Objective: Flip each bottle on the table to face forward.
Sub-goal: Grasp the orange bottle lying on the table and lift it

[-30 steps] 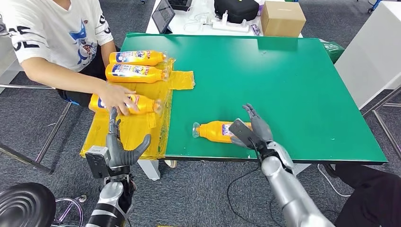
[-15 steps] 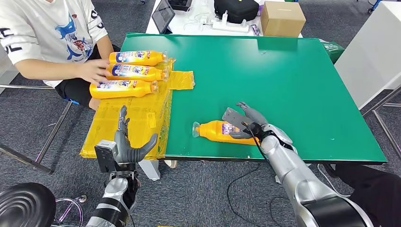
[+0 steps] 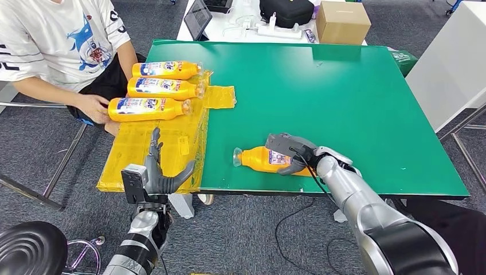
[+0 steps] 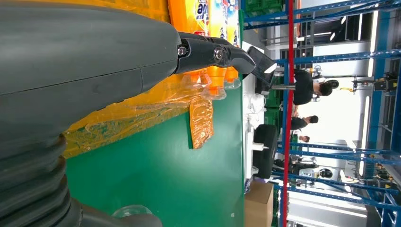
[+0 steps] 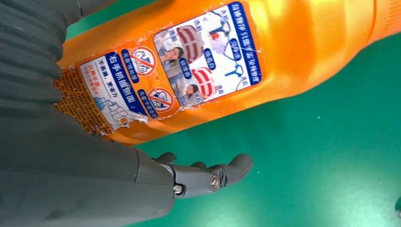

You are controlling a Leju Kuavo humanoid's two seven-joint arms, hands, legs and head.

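Observation:
An orange bottle (image 3: pixel 257 158) lies on its side near the front edge of the green table (image 3: pixel 344 97), cap to the left. Its back label with small pictures faces up (image 5: pixel 213 66). My right hand (image 3: pixel 289 150) lies over the bottle's base end, fingers beyond the far side. The thumb (image 5: pixel 208 176) sits on the near side with a strip of green between it and the bottle. Three more orange bottles (image 3: pixel 163 87) lie side by side on a yellow plastic sheet (image 3: pixel 155 146), front labels up. My left hand (image 3: pixel 157 175) hangs open before the sheet's front edge, fingers spread.
A seated person at the table's left rests a hand (image 3: pixel 94 107) by the nearest of the three bottles. A cardboard box (image 3: pixel 342 22), a black bag and a tablet stand on a white table behind. A black stool (image 3: pixel 31 246) is at lower left.
My right hand sank and turned over the bottle's base end. The person laid the third bottle label up and drew the hand back. My left hand sank slightly.

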